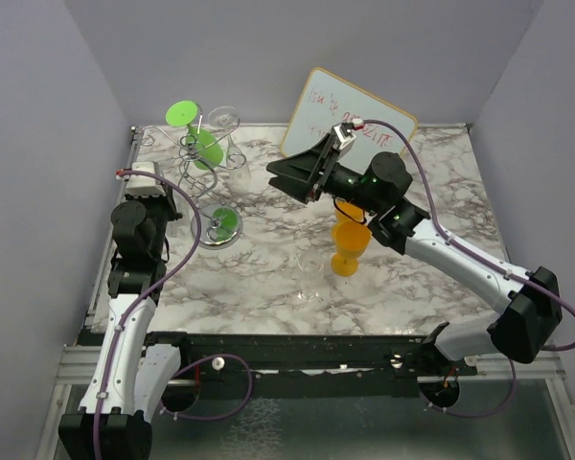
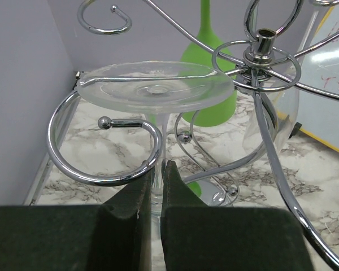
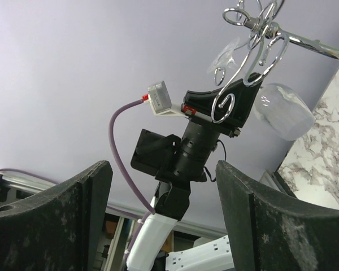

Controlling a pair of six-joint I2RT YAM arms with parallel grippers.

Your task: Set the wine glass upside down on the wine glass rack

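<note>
The wine glass rack [image 1: 218, 226] stands at the back left on its shiny disc base; its post [image 2: 264, 46] and curled arms fill the left wrist view. My left gripper [image 2: 157, 176] is shut on the stem of a clear wine glass [image 2: 156, 88] held upside down, its foot lying just above a curled arm. In the top view the left gripper [image 1: 167, 185] is against the rack. A green glass [image 1: 207, 147] and another clear glass [image 2: 273, 121] hang on the rack. My right gripper [image 1: 289, 178] is open and empty in the air, right of the rack.
An orange glass [image 1: 349, 248] stands upright mid-table below the right arm. A whiteboard [image 1: 350, 123] leans at the back. Grey walls close in on the left and back. The right wrist view shows the rack [image 3: 254, 34] and the left arm's wrist.
</note>
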